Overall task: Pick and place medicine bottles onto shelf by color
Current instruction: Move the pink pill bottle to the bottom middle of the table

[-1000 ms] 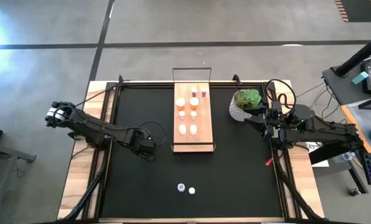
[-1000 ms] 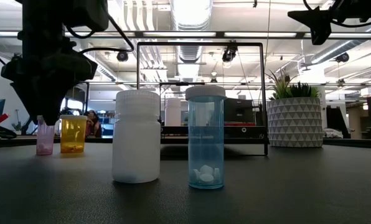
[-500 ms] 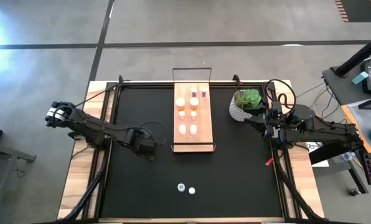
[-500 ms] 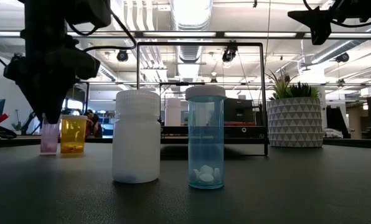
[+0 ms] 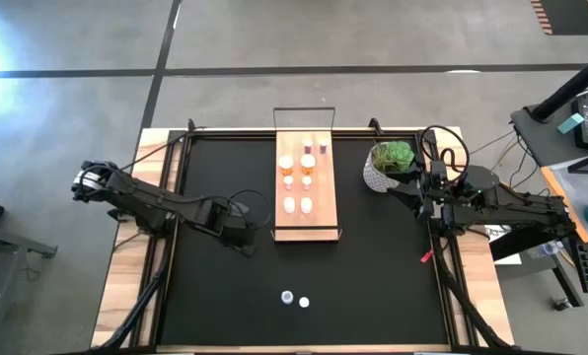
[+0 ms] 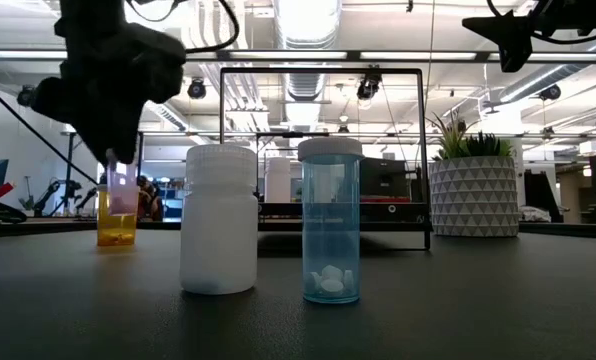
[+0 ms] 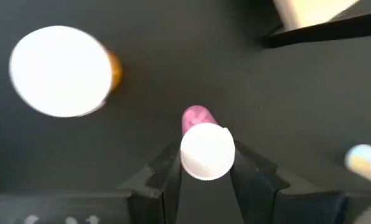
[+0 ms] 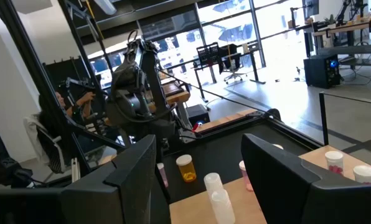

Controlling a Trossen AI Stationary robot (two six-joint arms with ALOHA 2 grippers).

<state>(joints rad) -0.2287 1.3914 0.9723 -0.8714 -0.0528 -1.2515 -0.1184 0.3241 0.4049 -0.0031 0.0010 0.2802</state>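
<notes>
Left gripper (image 7: 205,167) clamped on the pink bottle (image 6: 120,188) by its cap only, lifted off the bench just beside the orange bottle (image 6: 117,218) (right gripper (image 8: 198,180) apart, idle near the plant (image 5: 392,163)): body may swing, slip, or clip the shelf (image 5: 309,233) edge.

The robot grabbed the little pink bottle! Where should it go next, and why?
Probably a short carry sideways toward the shelf. The left tool is shut on the pink bottle, and the low view shows it lifted off the black mat, above the orange bottle. The shelf lies just beside that arm, already holding small bottles, so the pink ones there look like its likely spot.
</notes>
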